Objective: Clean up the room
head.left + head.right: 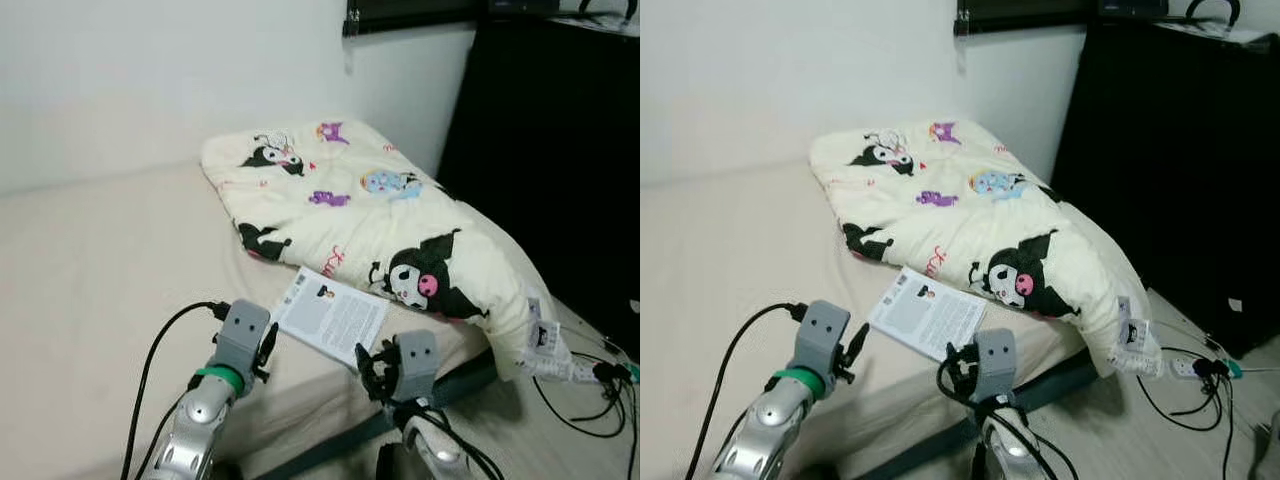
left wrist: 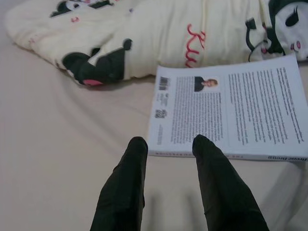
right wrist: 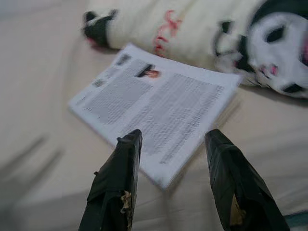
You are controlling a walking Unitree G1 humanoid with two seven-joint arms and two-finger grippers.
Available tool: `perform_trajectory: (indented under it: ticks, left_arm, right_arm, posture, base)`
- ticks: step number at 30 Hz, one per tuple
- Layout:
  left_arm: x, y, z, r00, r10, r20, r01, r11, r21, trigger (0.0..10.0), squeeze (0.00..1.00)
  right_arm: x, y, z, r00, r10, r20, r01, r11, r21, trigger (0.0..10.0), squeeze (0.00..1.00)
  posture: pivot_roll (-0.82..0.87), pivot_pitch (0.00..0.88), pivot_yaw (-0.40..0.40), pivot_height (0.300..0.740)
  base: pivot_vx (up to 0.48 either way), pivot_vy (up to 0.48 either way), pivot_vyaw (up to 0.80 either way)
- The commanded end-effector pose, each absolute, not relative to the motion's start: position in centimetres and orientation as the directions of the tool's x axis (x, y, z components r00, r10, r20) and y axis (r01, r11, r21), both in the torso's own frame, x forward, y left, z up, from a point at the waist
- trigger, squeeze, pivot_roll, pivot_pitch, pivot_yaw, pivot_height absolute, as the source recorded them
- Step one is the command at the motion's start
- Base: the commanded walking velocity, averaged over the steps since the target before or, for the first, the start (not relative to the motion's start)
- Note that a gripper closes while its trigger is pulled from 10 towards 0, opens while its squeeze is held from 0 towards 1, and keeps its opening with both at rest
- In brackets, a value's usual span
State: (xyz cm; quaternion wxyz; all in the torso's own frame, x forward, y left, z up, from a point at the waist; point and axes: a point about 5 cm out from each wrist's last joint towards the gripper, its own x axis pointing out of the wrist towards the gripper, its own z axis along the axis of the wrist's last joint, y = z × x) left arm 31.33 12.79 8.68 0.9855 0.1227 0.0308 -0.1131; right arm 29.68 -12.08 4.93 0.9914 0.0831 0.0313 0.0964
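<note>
Both arms reach for the book (image 1: pixel 332 315) lying back cover up on the bed (image 1: pixel 90 300), just beside the cartoon-print comforter (image 1: pixel 400 230). Left gripper (image 2: pixel 168 147) and right gripper (image 3: pixel 171 139) hover with jaws open (nothing held); next, close on an edge.

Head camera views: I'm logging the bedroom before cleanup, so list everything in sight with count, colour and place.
Cream folded blanket with black cartoon prints: one, on the bed's far right part, hanging over its right edge.
White printed book: one, back cover up, flat on the bed beside the blanket.
Beige bed sheet: one, covering the mattress.
White power strip with black cables: one, on the floor at right.
Black cabinet: one, at right.
White wall: behind the bed.
Left gripper: open, at the book's edge.
Right gripper: open, over the book's corner.
</note>
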Motion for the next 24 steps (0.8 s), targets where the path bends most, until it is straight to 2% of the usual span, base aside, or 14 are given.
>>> perform_trajectory:
  ticks: [1,3,5,6,7,8,14,15,17,18,21,24]
  left_arm:
    - [31.6,12.4,8.9,0.968,-0.233,-0.095,0.25,0.936,0.248,10.0,0.0]
    - [31.7,12.4,9.1,0.967,-0.237,-0.092,0.253,0.935,0.251,10.0,0.0]
    - [31.8,12.4,9.2,0.965,-0.246,-0.093,0.262,0.93,0.258,10.0,0.0]
    - [31.8,12.4,9.2,0.965,-0.246,-0.093,0.262,0.93,0.258,10.0,0.0]
    - [31.8,12.4,9.2,0.964,-0.249,-0.094,0.265,0.928,0.263,10.0,0.0]
    - [31.9,12.4,9.4,0.964,-0.25,-0.093,0.266,0.927,0.266,10.0,0.0]
    - [32.0,12.3,9.7,0.965,-0.247,-0.089,0.262,0.929,0.263,10.0,0.0]
    - [31.9,12.3,9.7,0.964,-0.249,-0.09,0.264,0.928,0.263,10.0,0.0]
    - [31.9,12.3,9.7,0.964,-0.249,-0.09,0.264,0.928,0.263,10.0,0.0]
    - [31.8,12.3,9.7,0.964,-0.252,-0.091,0.267,0.927,0.265,10.0,0.0]
    - [31.2,12.6,9.6,0.961,-0.256,-0.102,0.274,0.923,0.27,10.0,0.0]
    - [30.9,12.7,9.5,0.96,-0.257,-0.108,0.277,0.921,0.273,10.0,0.0]
  right_arm:
    - [29.3,-13.1,4.3,0.988,0.138,-0.069,-0.115,0.956,0.269,10.0,0.0]
    - [29.2,-13.5,4.1,0.99,0.118,-0.074,-0.087,0.939,0.333,10.0,0.0]
    - [28.9,-13.9,3.7,0.991,0.118,-0.067,-0.069,0.862,0.503,10.0,0.04]
    - [28.9,-13.9,3.7,0.991,0.118,-0.067,-0.069,0.862,0.503,10.0,0.04]
    - [28.8,-14.1,3.6,0.99,0.126,-0.061,-0.07,0.82,0.568,10.0,0.92]
    - [28.7,-14.5,3.4,0.989,0.139,-0.047,-0.077,0.763,0.642,10.0,1.0]
    - [28.5,-14.8,3.0,0.978,0.206,-0.031,-0.127,0.708,0.694,10.0,1.0]
    - [28.5,-14.7,2.9,0.969,0.245,-0.027,-0.154,0.689,0.708,10.0,0.84]
    - [28.5,-14.7,2.9,0.969,0.245,-0.027,-0.154,0.689,0.708,10.0,0.84]
    - [28.4,-14.5,2.8,0.961,0.277,-0.025,-0.174,0.67,0.722,10.0,0.0]
    - [28.5,-13.6,2.2,0.929,0.369,-0.034,-0.217,0.617,0.757,10.0,0.0]
    - [28.6,-13.1,2.0,0.912,0.408,-0.048,-0.229,0.602,0.765,10.0,0.0]
  posture:
    - [-0.11,0.049,0.094,0.575]
    - [-0.1,0.06,0.102,0.575]
    - [-0.1,0.069,0.106,0.575]
    - [-0.1,0.069,0.106,0.575]
    - [-0.1,0.073,0.106,0.575]
    - [-0.1,0.082,0.109,0.575]
    - [-0.09,0.101,0.119,0.575]
    - [-0.08,0.107,0.122,0.575]
    - [-0.08,0.107,0.122,0.575]
    - [-0.08,0.113,0.126,0.575]
    - [-0.05,0.14,0.138,0.575]
    - [-0.04,0.152,0.141,0.575]
  base:
    - [0.0,0.0,0.0]
    - [0.0,0.0,0.0]
    - [0.0,0.0,0.0]
    - [0.0,0.0,0.0]
    - [0.0,0.0,0.0]
    - [0.0,0.0,0.0]
    - [0.0,0.0,0.0]
    - [0.0,0.0,0.0]
    - [0.0,0.0,0.0]
    - [0.0,0.0,0.0]
    - [0.0,0.0,0.0]
    - [0.0,0.0,0.0]
